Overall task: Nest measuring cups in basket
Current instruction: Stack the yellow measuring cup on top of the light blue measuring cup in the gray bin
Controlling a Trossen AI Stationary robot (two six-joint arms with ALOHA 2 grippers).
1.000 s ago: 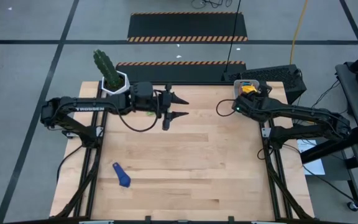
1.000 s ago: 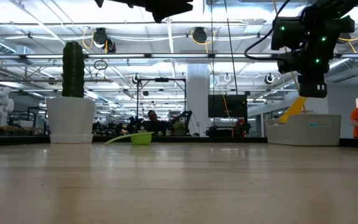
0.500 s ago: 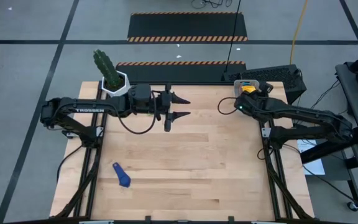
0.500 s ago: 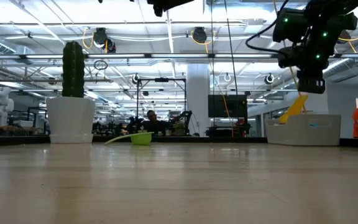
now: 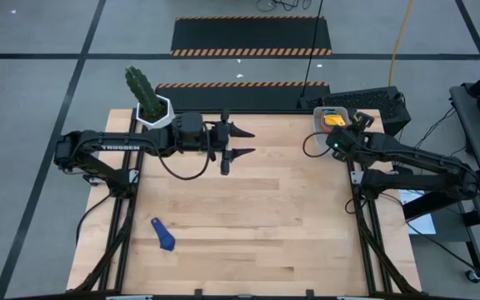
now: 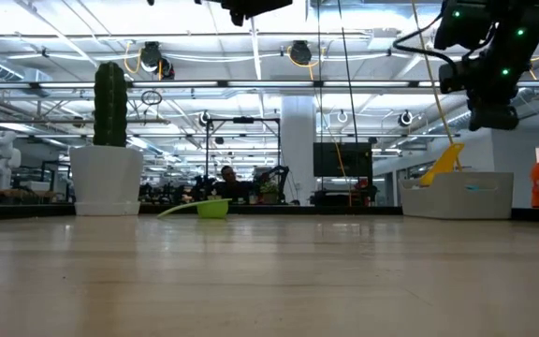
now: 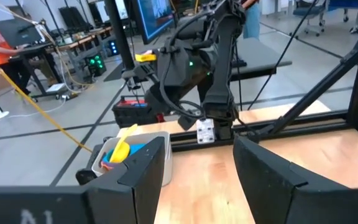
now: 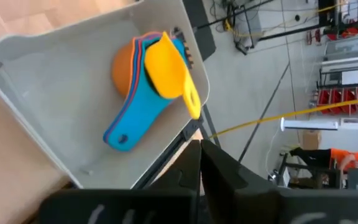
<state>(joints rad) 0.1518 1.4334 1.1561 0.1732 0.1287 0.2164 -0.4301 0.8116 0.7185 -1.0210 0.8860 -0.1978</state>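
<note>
- Right gripper raised above the table's far right corner, just beside the basket; fingers pressed together, nothing held.
- Basket directly ahead of those fingers in the right wrist view, hard against the table's far edge, near the right edge.
- Inside the basket: yellow cup on top of the stack, its handle leaning over the rim; orange cup beneath; light blue cup with its handle lying on the basket floor.
- Left gripper held high over the far middle of the table, fingers half open, empty, pointing toward the right arm and basket.
- Green cup on the wood below and behind the left gripper, close to the far edge, near the cactus pot at the far left corner.
- Dark blue cup well apart from both grippers, near the left front of the table.
- Broad bare wood across the table's middle and right front, between the grippers and the near edge.
</note>
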